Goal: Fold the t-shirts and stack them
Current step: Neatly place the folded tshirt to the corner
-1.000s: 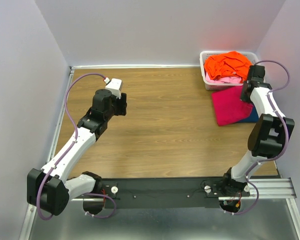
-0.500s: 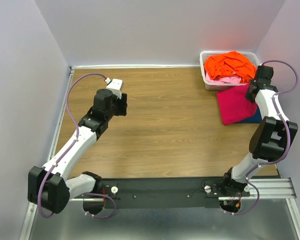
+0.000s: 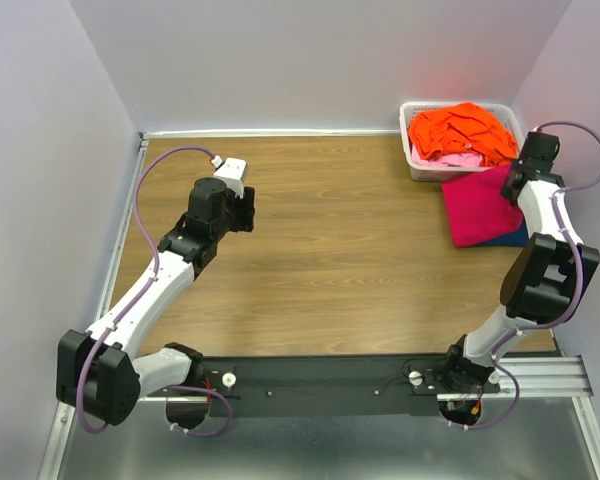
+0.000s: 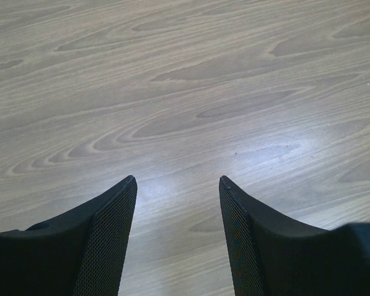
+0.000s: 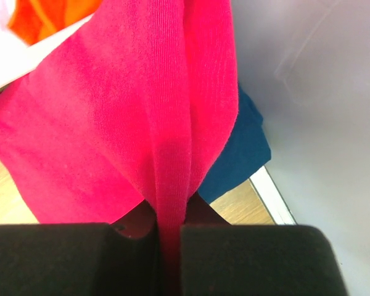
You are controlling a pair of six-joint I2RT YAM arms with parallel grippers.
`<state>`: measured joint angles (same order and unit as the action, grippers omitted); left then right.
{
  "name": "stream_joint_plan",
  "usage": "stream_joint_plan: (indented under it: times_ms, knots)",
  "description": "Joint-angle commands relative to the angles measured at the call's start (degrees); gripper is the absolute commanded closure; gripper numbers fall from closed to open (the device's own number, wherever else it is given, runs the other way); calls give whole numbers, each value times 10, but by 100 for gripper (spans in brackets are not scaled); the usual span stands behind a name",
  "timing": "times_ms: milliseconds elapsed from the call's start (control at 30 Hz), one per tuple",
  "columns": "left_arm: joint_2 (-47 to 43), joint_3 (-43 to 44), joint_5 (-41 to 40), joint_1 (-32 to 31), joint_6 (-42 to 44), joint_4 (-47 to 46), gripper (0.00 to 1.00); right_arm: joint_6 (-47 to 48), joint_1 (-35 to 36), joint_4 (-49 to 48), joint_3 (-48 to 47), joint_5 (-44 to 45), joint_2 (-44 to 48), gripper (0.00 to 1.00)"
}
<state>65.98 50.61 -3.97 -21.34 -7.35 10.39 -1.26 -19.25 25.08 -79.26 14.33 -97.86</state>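
Though hidden from above, right fingers [image 5: 253,262] pinch the magenta t-shirt [image 5: 111,111].

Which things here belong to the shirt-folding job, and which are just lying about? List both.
Job:
- magenta t-shirt, pinched by the right gripper
- dark blue t-shirt beneath it
- orange t-shirt and pale pink t-shirt, in the white basket
- left gripper, open over bare wood

Just there:
- white basket
- wooden table

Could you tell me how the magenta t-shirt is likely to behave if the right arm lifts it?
Probably floppy: the magenta t-shirt bunches into a ridge where the right gripper pinches it. Likely light, being thin knit cloth. It may drag the blue t-shirt beneath it.
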Motion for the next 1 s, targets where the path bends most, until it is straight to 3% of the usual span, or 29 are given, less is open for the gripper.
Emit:
stream_joint_plan:
  times_ms: [0,667,967]
  knots:
    - [6,8,-2,2,3,-1,36,-2,-15,-48,9,31,15,99]
    - [28,9,-10,2,5,6,36,-2,-32,-86,33,126,-79,89]
    - [36,11,-8,2,5,7,37,-27,-32,-91,9,235,-55,41]
